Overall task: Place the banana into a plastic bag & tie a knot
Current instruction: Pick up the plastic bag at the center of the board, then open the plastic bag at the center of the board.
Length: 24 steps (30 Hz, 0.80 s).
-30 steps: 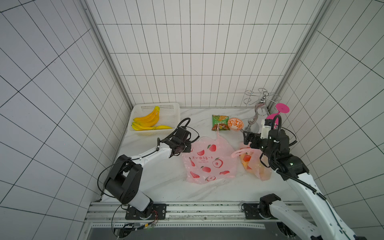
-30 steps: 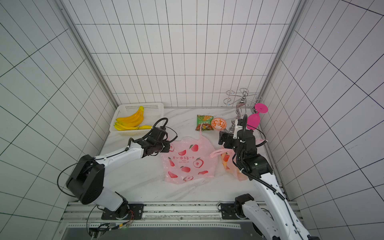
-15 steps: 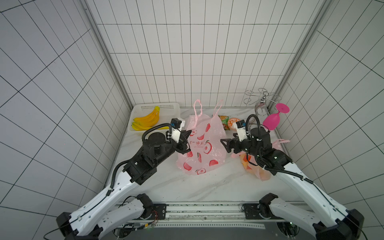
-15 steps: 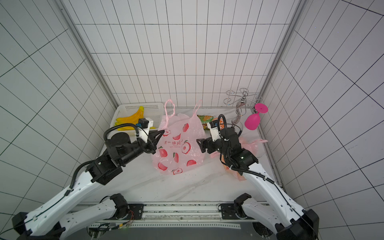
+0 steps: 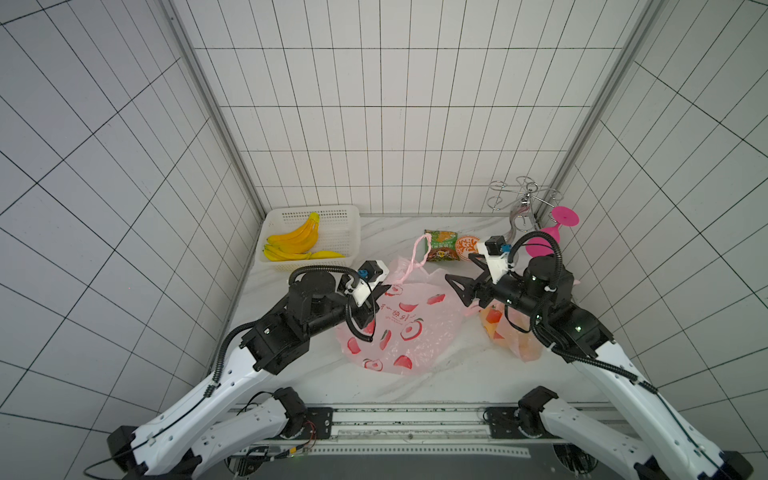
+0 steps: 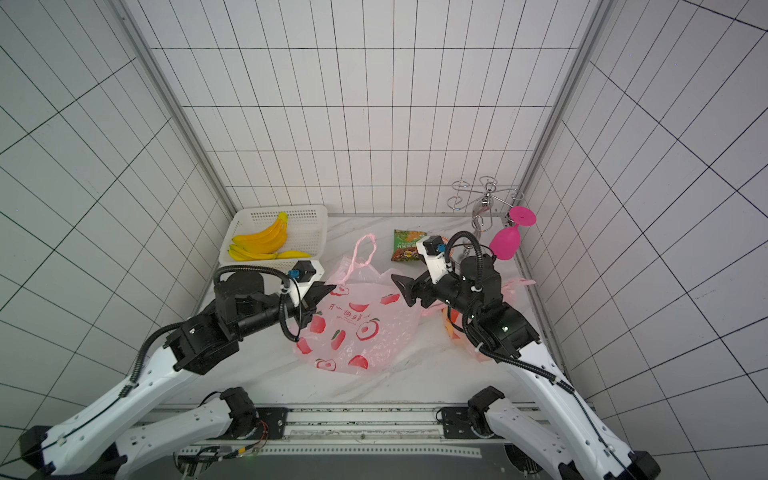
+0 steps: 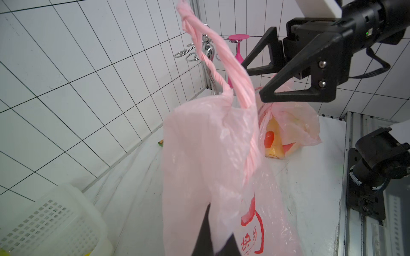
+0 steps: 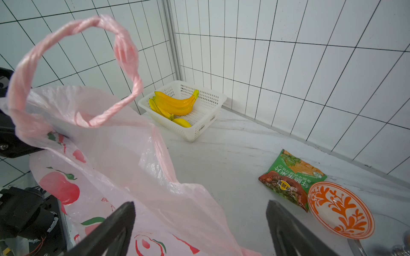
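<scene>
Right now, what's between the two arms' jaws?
The pink bag. The left jaws are shut on its edge and the right jaws stand open beside it. Both top views show this.

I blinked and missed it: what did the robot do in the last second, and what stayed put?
The pink fruit-print plastic bag, lying flat a second ago, was lifted upright, then sagged; the shut left end effector holds its edge. The open right end effector swung from the other, filled pink bag toward it. The yellow bananas stayed in the white plastic basket.
</scene>
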Available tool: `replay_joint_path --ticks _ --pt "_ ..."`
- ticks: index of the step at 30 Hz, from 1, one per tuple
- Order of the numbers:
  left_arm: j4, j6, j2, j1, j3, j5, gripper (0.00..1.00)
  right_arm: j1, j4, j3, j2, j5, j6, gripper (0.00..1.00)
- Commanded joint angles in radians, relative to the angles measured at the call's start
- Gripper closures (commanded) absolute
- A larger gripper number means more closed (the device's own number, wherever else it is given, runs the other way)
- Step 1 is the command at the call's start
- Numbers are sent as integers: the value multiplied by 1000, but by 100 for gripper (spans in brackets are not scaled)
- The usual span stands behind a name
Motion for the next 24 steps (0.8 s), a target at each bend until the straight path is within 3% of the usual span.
replay_joint_path --ticks 1,20,23,24 --pt "-7 66 -29 -26 6 44 100 13 -13 67 12 -67 -55 7" --pt "8 99 -74 -67 -22 106 100 122 54 29 118 -109 -97 14" --pt "23 93 -85 -68 -30 94 100 124 56 12 125 -78 -88 33" --pt "35 90 -91 -68 -36 75 100 125 48 12 128 -68 -91 45"
